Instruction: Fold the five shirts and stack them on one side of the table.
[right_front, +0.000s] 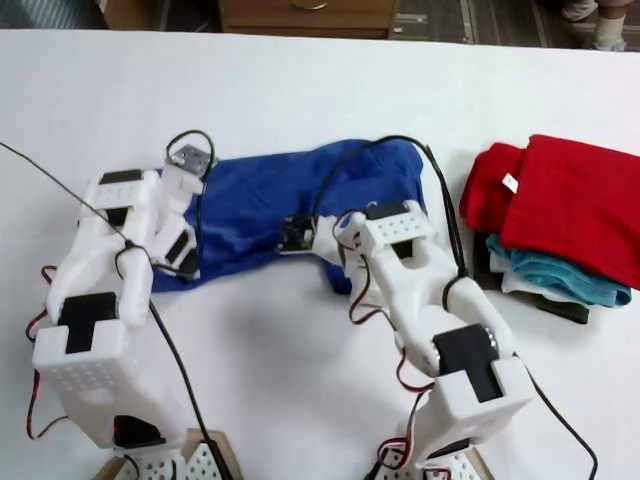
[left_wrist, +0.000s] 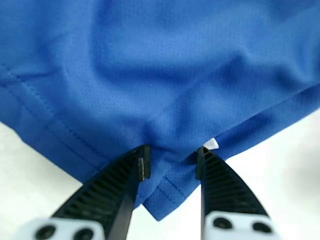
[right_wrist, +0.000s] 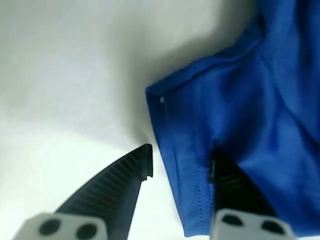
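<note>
I'm seeing the crumpled blue mesh shirt (right_front: 290, 200) lying left-right across mid-frame; left gripper (left_wrist: 171, 162) and right gripper (right_wrist: 180, 165) are straddling its lower hem, jaws parted, seemingly gripping nothing.

Lighting: bright, even, from overhead. Table (right_front: 300, 90): white, close to glare in the high view. Shadows: soft; a broad grey one along the blue shirt (right_wrist: 260, 100) hem in the right wrist view; its folds are shaded darker in the left wrist view.
</note>
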